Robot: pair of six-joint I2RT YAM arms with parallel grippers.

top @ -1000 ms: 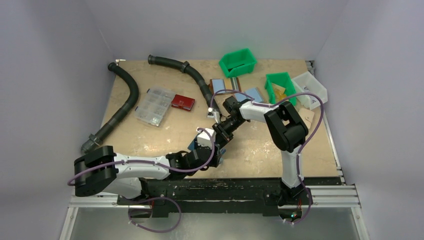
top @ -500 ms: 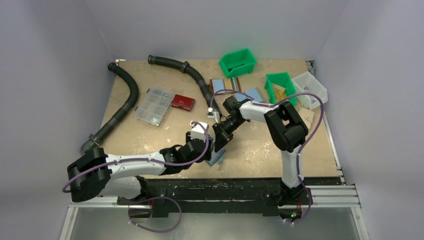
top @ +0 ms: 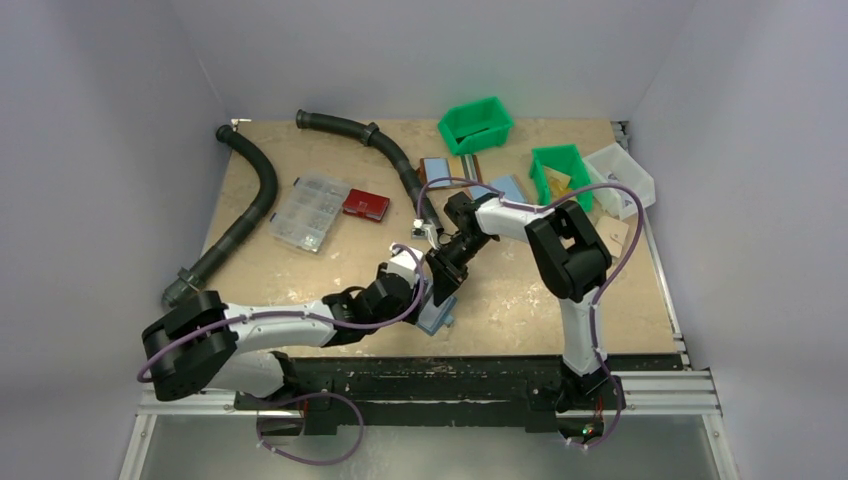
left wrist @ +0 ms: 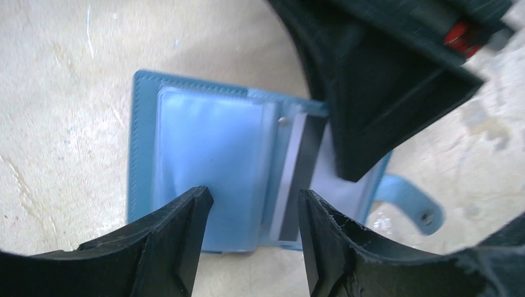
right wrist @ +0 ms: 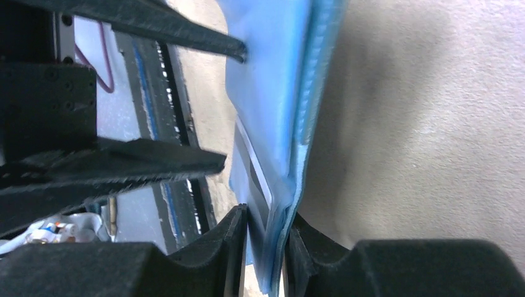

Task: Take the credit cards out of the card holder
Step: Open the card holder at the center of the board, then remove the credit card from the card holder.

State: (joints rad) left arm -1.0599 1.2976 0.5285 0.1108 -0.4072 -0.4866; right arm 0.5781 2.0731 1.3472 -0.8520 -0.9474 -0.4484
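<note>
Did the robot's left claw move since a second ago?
Yes. The left gripper slid a little away from the black rail in front, toward the red box.

I work on a flat wooden table (top: 300, 268). Its top is light tan, like sand. Up close it has small scuffs and pale marks. Three plain walls stand around it: a back wall (top: 420, 50), a left wall (top: 90, 180) and a right wall (top: 760, 200). They are all pale grey with a bit of purple. A black bar (top: 450, 375) runs along the near edge of the table. A silver metal rail (top: 660, 395) sits just below it. A side rail (top: 668, 300) runs up the right edge. Lower down lies a flat grey sheet (top: 450, 450). The light is soft and even, and the shadows are faint.
</note>
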